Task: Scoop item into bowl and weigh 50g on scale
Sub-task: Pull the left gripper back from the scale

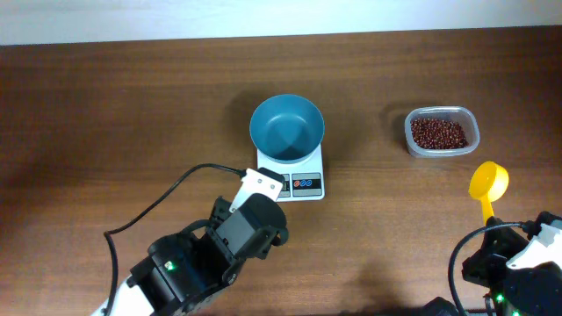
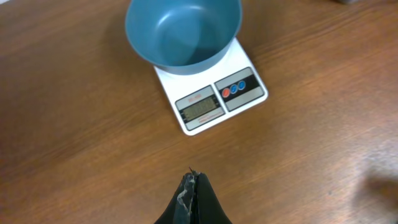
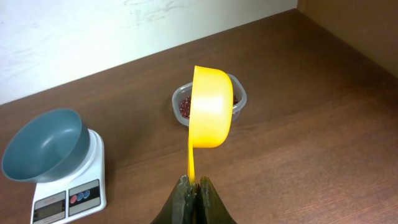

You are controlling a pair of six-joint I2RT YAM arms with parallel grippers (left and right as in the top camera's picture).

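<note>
Straight ahead of your right gripper, clamped on the handle of the yellow plastic scoop: dark red-brown beans in a clear plastic tub, along the handle's line. Off left: round teal bowl atop white square scale. Left gripper: closed, empty.

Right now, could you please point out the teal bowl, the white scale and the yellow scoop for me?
teal bowl (image 1: 286,132), overhead view, on its bare inner floor.
white scale (image 1: 306,185), overhead view, on its front button panel.
yellow scoop (image 3: 210,115), right wrist view, on its cup.
</note>
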